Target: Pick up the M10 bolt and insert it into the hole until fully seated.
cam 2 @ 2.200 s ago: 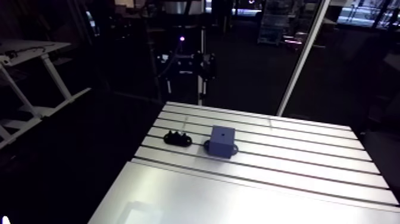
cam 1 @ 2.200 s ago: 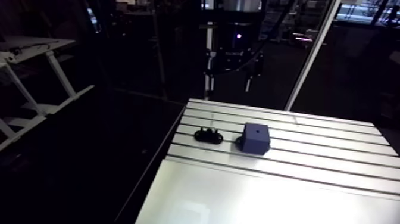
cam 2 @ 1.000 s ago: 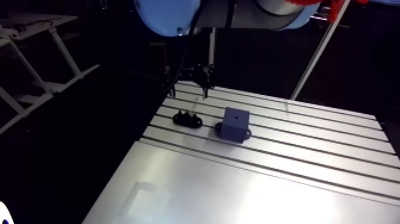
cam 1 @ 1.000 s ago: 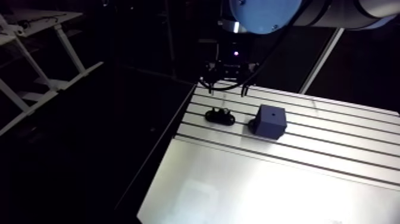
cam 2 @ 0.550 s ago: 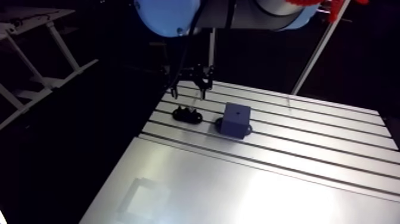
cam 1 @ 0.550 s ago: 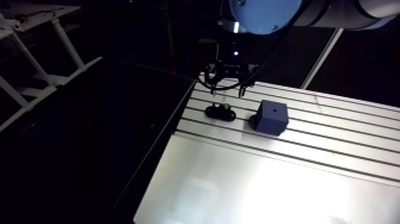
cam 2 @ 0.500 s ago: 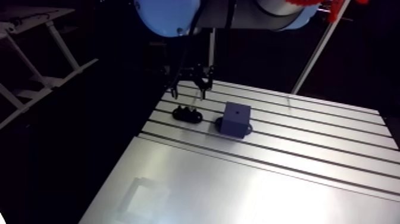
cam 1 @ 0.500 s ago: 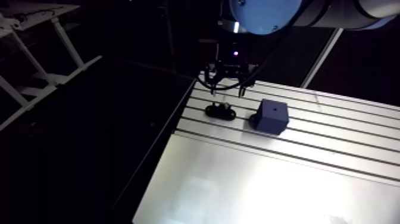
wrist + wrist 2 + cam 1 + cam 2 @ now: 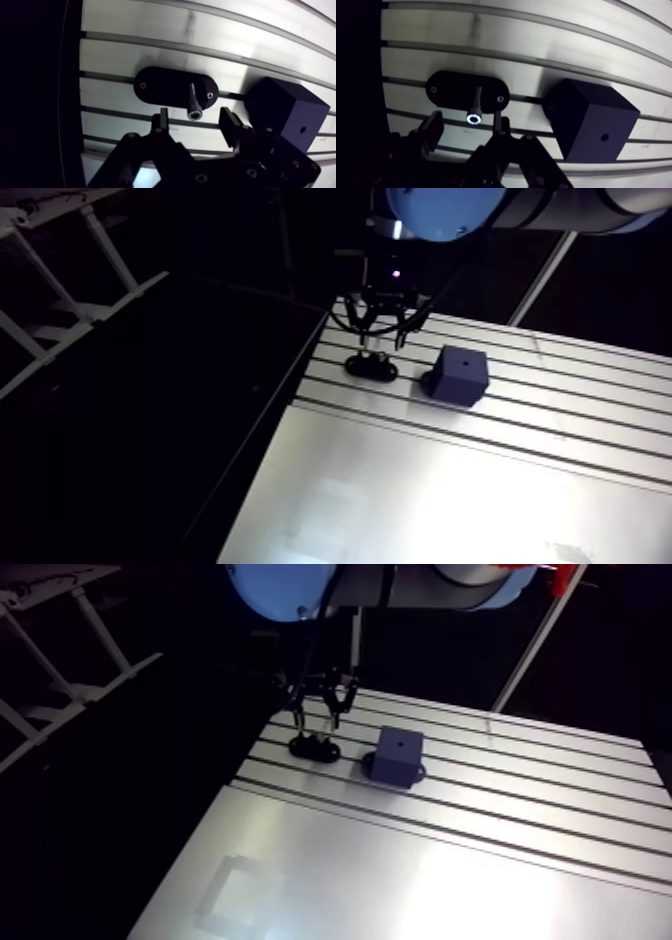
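Observation:
In the wrist view the M10 bolt [image 9: 194, 104] stands upright in a black oval holder [image 9: 165, 89], its socket head facing the camera. My gripper [image 9: 196, 124] is open just above it. One finger [image 9: 162, 121] is on each side of the bolt head, and neither touches it. Beside the holder sits the dark blue block [image 9: 287, 115] with a small hole [image 9: 300, 129] in its top face. In the arm view the gripper [image 9: 379, 338] hangs right over the holder [image 9: 371, 368], with the block [image 9: 460, 374] to its right.
The slotted aluminium table [image 9: 450, 488] stretches toward the camera and to the right. Its left edge [image 9: 300, 383] runs close beside the holder, with a dark drop beyond it.
The gripper has come down from behind the table's far edge to just above the holder and bolt. The arm view shifted with the arm; holder and block stayed put.

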Available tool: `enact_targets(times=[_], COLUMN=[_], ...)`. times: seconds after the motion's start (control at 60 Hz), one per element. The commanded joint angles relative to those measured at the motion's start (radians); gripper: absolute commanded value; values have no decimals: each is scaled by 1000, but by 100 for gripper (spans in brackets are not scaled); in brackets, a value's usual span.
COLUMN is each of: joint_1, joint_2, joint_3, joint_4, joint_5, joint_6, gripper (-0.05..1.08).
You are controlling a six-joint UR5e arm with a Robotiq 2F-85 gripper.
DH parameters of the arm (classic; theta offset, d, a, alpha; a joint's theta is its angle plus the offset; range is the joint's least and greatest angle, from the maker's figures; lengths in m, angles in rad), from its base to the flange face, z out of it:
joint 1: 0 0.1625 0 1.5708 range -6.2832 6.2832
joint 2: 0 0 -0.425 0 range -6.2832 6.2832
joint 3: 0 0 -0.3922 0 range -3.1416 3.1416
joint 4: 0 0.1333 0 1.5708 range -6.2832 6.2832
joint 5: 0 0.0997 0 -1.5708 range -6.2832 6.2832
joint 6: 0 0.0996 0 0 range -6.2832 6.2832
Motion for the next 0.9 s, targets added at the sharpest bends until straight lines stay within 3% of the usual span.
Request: enact_targets(times=[0.017, 0.617, 0.717, 0.783, 0.9], joint_1=[-1, -1, -1, -1, -1], joint_2=[3, 20, 21, 23, 24], joint_3=[0, 0, 0, 0, 1], joint_4=[1, 1, 2, 1, 1], joint_5=[0, 1, -3, -15, -15], joint_6=[1, 1, 7, 10, 10], gripper=[42, 47, 49, 49, 49])
